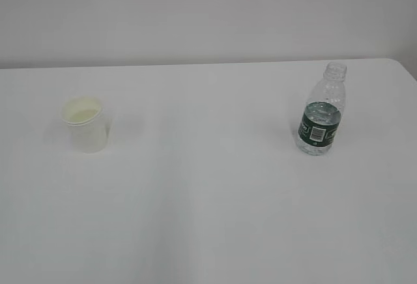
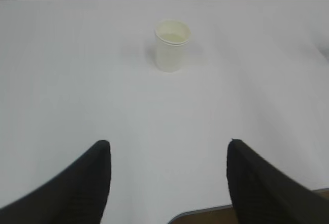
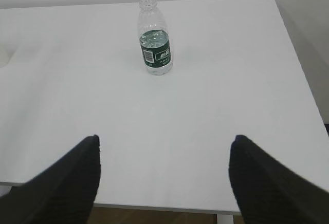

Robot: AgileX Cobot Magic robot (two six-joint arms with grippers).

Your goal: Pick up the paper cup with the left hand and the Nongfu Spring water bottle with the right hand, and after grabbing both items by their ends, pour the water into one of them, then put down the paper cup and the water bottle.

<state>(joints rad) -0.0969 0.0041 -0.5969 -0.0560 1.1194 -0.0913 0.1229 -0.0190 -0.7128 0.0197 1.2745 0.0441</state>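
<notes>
Both grippers wide, holding nothing: left gripper [image 2: 168,154] well above bench [image 1: 208,219], cup [image 2: 172,45] upright well ahead; right gripper [image 3: 163,149] likewise, bottle [image 3: 154,41] upright ahead, part full.

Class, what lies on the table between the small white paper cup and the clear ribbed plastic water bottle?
Nothing: in the exterior view, only bare white table separates the small white paper cup from the clear ribbed plastic bottle.

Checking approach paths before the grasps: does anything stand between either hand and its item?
Nothing visible does. Only bare white table lies between the open left hand and the upright paper cup, and between the open right hand and the upright water bottle.
</notes>
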